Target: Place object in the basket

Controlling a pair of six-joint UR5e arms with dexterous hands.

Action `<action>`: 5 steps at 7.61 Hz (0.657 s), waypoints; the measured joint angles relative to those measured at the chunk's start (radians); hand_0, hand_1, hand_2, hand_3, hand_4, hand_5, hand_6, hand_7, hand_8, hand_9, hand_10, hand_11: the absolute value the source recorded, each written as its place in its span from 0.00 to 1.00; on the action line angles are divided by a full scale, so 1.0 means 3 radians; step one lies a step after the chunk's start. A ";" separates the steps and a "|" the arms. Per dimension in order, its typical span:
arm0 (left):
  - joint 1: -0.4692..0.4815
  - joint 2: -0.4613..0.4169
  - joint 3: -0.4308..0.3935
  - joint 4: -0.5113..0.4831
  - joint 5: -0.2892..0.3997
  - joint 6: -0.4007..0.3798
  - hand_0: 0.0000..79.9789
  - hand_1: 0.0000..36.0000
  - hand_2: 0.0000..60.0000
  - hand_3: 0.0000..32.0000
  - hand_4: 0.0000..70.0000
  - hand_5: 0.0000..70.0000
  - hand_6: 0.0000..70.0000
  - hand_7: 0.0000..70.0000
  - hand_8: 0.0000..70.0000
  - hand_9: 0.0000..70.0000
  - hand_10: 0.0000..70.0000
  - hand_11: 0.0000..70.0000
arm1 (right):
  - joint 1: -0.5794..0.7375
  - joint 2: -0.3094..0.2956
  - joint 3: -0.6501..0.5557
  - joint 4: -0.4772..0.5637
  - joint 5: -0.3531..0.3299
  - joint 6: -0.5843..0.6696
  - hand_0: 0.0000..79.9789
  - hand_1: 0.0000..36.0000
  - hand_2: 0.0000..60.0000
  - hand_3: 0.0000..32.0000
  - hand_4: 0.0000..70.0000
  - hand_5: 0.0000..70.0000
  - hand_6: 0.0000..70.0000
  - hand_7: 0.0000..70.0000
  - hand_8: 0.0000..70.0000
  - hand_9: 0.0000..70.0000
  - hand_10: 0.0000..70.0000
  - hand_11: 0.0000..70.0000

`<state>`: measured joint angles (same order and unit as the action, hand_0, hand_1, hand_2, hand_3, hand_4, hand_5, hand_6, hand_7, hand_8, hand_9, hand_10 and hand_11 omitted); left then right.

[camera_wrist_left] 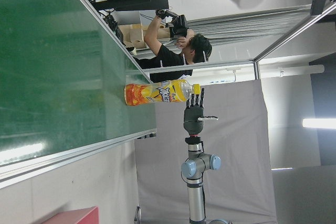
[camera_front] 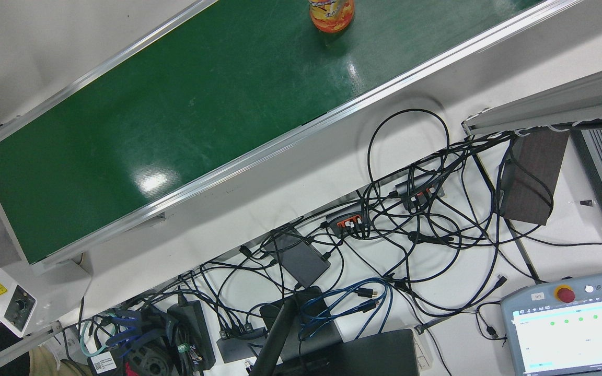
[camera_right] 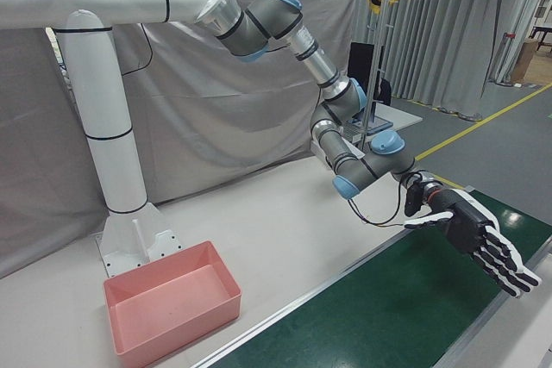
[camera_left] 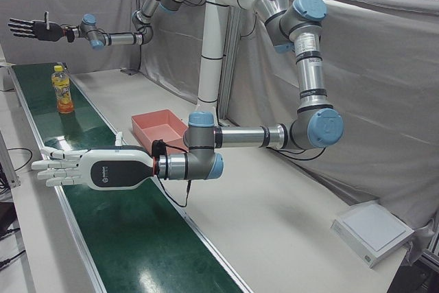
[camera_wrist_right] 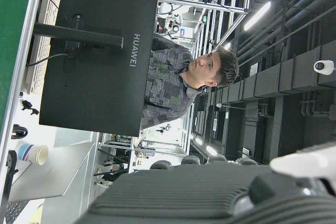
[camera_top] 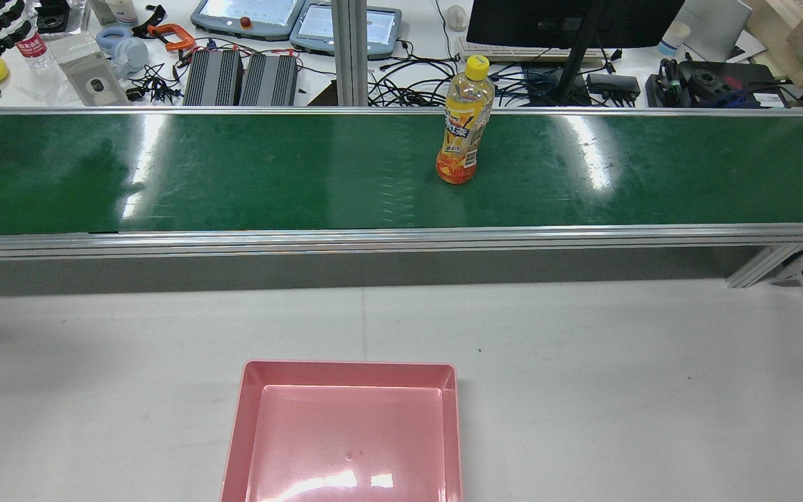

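Note:
An orange drink bottle point(camera_top: 464, 125) with a yellow cap stands upright on the green conveyor belt point(camera_top: 234, 174). It also shows in the front view point(camera_front: 332, 13), the left-front view point(camera_left: 63, 90) and the left hand view point(camera_wrist_left: 157, 93). The pink basket point(camera_top: 346, 373) sits empty on the white table, nearer the robot than the belt. My left hand point(camera_left: 62, 167) is open and empty over the belt's left end, far from the bottle. My right hand point(camera_right: 483, 243) is open and empty over the belt's other end; it shows beyond the bottle in the left hand view point(camera_wrist_left: 194, 111).
Beyond the belt is a desk with cables point(camera_front: 411, 219), teach pendants point(camera_top: 248, 14) and a monitor point(camera_wrist_right: 100, 51). Two people stand behind it. The belt has raised aluminium rails point(camera_top: 373, 237). A white box point(camera_left: 370, 231) lies on the table.

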<state>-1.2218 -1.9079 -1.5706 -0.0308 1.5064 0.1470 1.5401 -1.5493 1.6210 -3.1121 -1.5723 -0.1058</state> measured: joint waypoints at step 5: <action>-0.0002 -0.0005 -0.0010 0.0000 0.0000 -0.0007 0.96 0.39 0.00 0.00 0.02 0.28 0.00 0.00 0.00 0.00 0.01 0.05 | 0.0000 0.0000 -0.0004 0.0002 0.0000 0.0000 0.00 0.00 0.00 0.00 0.00 0.00 0.00 0.00 0.00 0.00 0.00 0.00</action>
<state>-1.2225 -1.9093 -1.5736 -0.0307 1.5063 0.1450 1.5401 -1.5493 1.6199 -3.1114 -1.5723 -0.1058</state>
